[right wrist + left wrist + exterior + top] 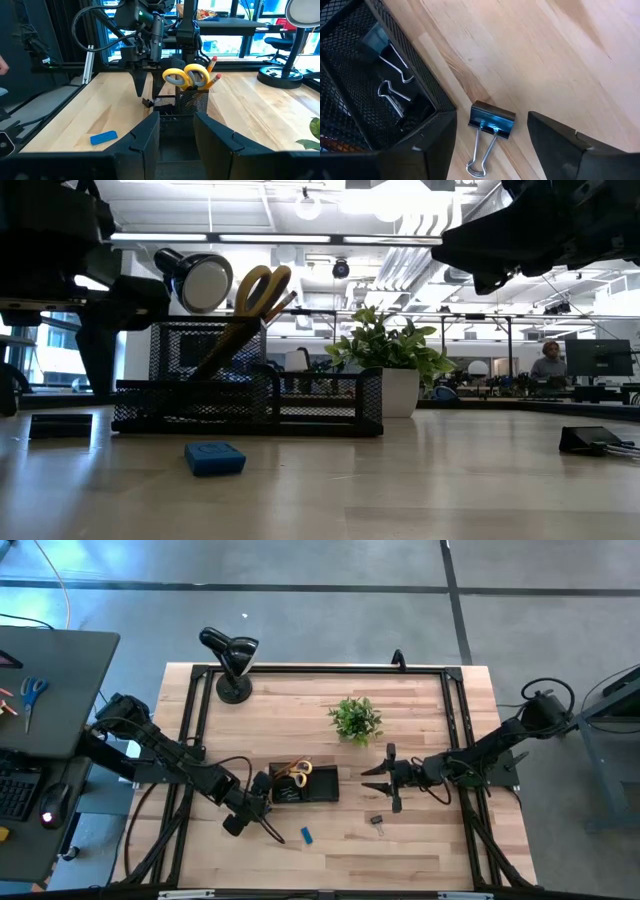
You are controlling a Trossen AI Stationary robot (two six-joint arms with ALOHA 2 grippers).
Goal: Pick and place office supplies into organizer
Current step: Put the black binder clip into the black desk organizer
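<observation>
The black mesh organizer (318, 786) stands mid-table and holds yellow-handled scissors (187, 76), pencils (214, 67) and binder clips (390, 92). My left gripper (256, 802) is open and hangs low by the organizer's near-left corner. Its fingers stand on either side of a black binder clip (492, 120) that lies flat on the wood, touching nothing. A blue eraser (307, 836) and another binder clip (377, 824) lie nearer the table's near edge. My right gripper (383, 780) is open above the table, right of the organizer and facing it (176, 120).
A small potted plant (355, 719) stands beyond the organizer, and a black gooseneck lamp (232, 658) stands at the far left corner. A black frame (320, 670) runs around the table. A side desk (45, 690) with blue scissors lies left of the table. Bare wood spreads along the near edge.
</observation>
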